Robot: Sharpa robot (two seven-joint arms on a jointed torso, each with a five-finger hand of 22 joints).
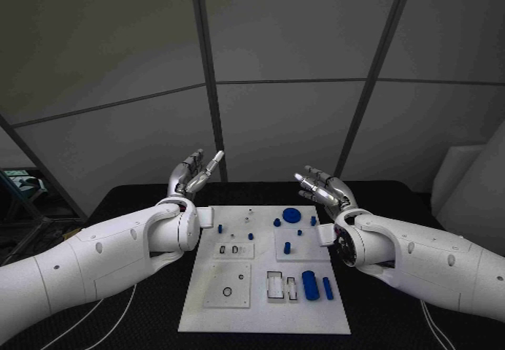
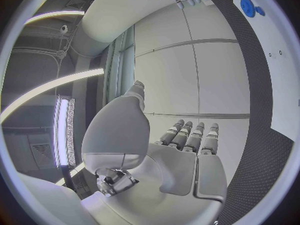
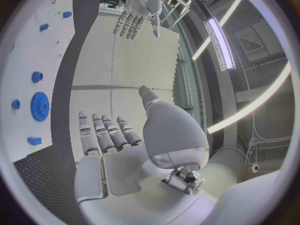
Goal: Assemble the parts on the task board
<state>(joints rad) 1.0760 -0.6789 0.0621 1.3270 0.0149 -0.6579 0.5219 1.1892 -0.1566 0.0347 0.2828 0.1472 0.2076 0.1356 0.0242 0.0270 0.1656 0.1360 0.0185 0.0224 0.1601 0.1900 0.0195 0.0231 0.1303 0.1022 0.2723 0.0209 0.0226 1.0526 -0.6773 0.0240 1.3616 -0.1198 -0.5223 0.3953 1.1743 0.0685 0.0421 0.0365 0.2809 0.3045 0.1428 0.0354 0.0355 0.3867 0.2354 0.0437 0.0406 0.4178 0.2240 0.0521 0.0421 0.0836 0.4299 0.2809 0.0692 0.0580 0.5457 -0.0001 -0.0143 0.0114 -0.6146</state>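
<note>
White board (image 1: 263, 306) lies in the middle of the black table (image 1: 137, 197), long side running away from the robot. Small blue parts sit on it: a round gear (image 1: 292, 214) near the far edge, a few little pegs (image 1: 250, 236) scattered around the far half, and a thick cylinder (image 1: 309, 284) with a thinner bar (image 1: 328, 288) just beside it on the near right. A black ring (image 1: 228, 292) lies on a raised square plate on the near left, and small framed slots stand between it and the cylinder.

Both hands are raised above the far end of the board, palms facing each other, fingers straight, grasping nothing. The left hand (image 1: 193, 175) is beyond the board's far left corner; the right hand (image 1: 324, 188) is beyond the far right corner. They are well apart and touch no part. In the right wrist view the gear (image 3: 39, 106) and several parts show on the board beside the released right hand (image 3: 119, 150), and the left hand (image 3: 140, 12) shows across from it. The left wrist view shows the left hand (image 2: 169, 160) flat, fingers straight.
</note>
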